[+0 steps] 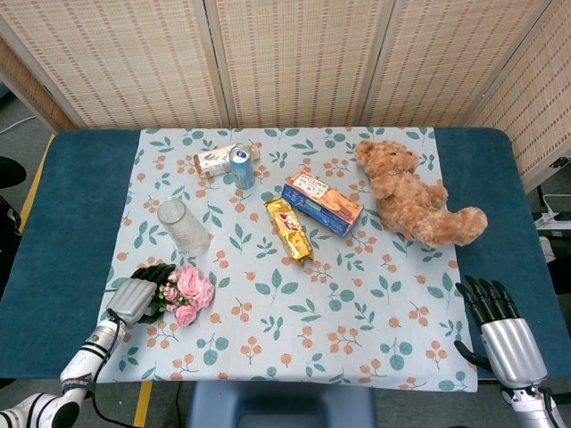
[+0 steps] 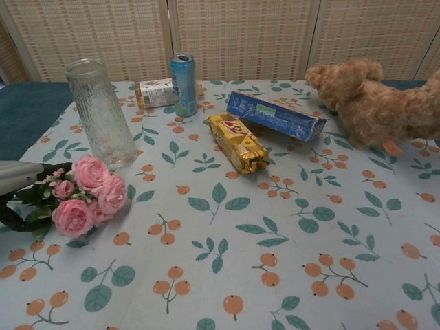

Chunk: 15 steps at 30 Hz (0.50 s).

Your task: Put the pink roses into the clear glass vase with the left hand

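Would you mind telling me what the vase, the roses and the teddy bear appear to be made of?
Vase: clear glass by the look, with a rippled, textured wall you can see through.
Roses: possibly fabric or plastic imitations, since the pink petals look very even and matte; the pictures cannot settle real or fake.
Teddy bear: soft plush, with shaggy light-brown fur.

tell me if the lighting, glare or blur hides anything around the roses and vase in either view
Head view: even, soft light, sharp throughout; the glass vase reads clearly, and the left hand sits at the pink roses, its dark fingers merging with the leaves. Chest view: roses and vase are crisp with slight highlights on the glass; the left hand is cut by the frame edge.
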Tool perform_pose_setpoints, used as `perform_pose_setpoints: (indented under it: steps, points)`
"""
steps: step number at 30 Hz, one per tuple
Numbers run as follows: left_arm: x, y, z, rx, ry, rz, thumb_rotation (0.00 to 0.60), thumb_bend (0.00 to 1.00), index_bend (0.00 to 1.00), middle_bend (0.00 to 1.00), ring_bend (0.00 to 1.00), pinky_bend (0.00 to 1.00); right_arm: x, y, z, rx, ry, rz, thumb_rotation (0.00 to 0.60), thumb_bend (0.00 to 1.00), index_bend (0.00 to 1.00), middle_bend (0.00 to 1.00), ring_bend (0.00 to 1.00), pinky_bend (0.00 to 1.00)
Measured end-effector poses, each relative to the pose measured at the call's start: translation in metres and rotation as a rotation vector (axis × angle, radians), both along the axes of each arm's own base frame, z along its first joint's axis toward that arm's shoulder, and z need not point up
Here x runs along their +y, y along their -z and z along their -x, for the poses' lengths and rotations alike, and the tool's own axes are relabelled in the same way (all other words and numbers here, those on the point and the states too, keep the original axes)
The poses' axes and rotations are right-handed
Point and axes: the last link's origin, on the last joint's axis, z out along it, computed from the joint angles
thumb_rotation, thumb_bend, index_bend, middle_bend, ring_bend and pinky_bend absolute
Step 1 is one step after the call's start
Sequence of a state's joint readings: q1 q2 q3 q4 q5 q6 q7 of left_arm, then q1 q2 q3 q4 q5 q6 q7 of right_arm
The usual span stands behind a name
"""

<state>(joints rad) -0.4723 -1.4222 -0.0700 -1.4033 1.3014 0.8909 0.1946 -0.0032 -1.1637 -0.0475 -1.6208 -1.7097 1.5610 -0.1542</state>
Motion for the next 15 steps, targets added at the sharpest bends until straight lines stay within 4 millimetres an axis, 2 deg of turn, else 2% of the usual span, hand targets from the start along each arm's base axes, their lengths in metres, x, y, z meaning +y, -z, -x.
perform_pose_setpoints:
  steps: [2, 7, 9, 15]
  points:
    - [0.002, 0.002, -0.004, -0.040, 0.016, -0.013, 0.600, 0.36, 0.16, 0.24, 0.21, 0.13, 0.000, 0.001, 0.000, 0.002, 0.001, -0.006, 0.600, 0.11, 0.00, 0.00, 0.00, 0.00]
    - [0.006, 0.012, -0.011, -0.112, 0.061, -0.045, 0.600, 0.38, 0.48, 0.52, 0.36, 0.15, 0.000, 0.002, -0.001, 0.004, 0.006, -0.015, 0.600, 0.11, 0.00, 0.00, 0.00, 0.00]
    - [0.008, 0.017, -0.012, -0.122, 0.073, -0.053, 0.600, 0.40, 0.55, 0.58, 0.39, 0.15, 0.000, 0.002, -0.001, 0.004, 0.007, -0.014, 0.600, 0.11, 0.00, 0.00, 0.00, 0.00]
    - [0.011, 0.016, -0.014, -0.203, 0.074, -0.107, 0.600, 0.42, 0.61, 0.62, 0.44, 0.14, 0.000, 0.000, 0.000, 0.002, 0.011, -0.011, 0.600, 0.11, 0.00, 0.00, 0.00, 0.00]
